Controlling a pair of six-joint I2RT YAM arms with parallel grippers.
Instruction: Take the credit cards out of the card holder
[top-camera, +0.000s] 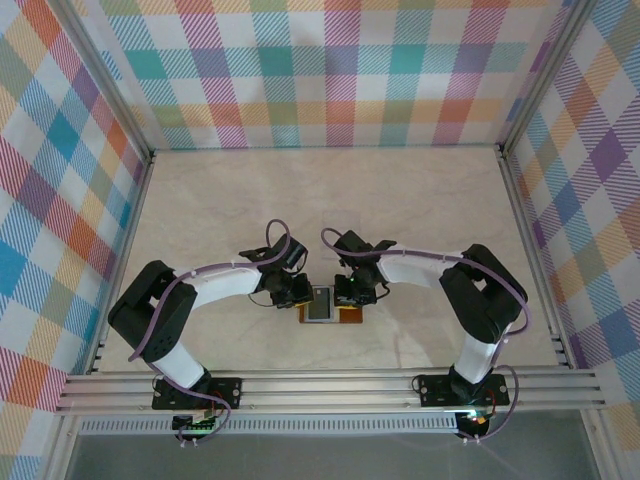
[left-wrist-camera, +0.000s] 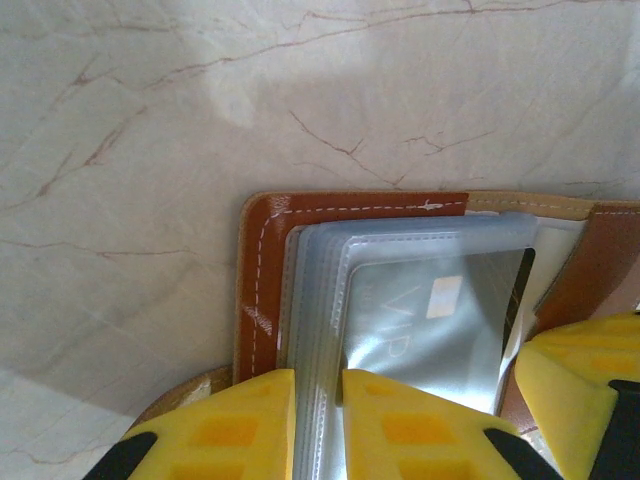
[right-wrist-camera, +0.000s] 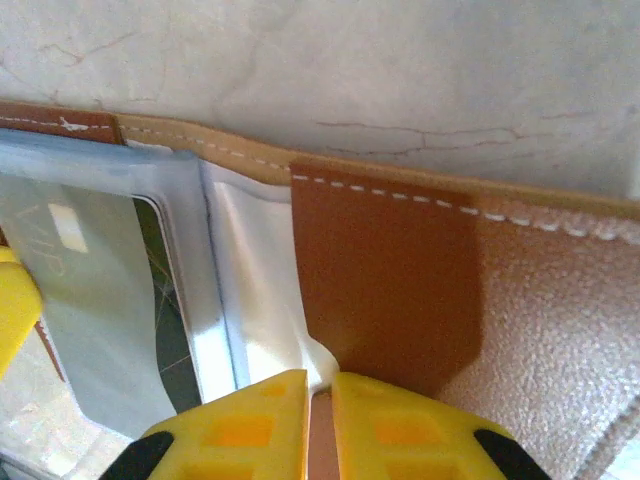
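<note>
The brown leather card holder lies open on the marble table between both grippers. In the left wrist view its leather edge frames a stack of clear sleeves, and a pale grey credit card marked VIP sits inside the top sleeve. My left gripper is shut on the near edge of that sleeve stack. My right gripper is slightly open over the holder's inner brown flap, beside its white lining. The same card shows at the left of the right wrist view. From above, the left gripper and right gripper flank the card.
The marble tabletop stretches away beyond the holder. Plaid walls and metal frame rails enclose the workspace. One yellow finger of the right gripper sits close to the sleeves in the left wrist view.
</note>
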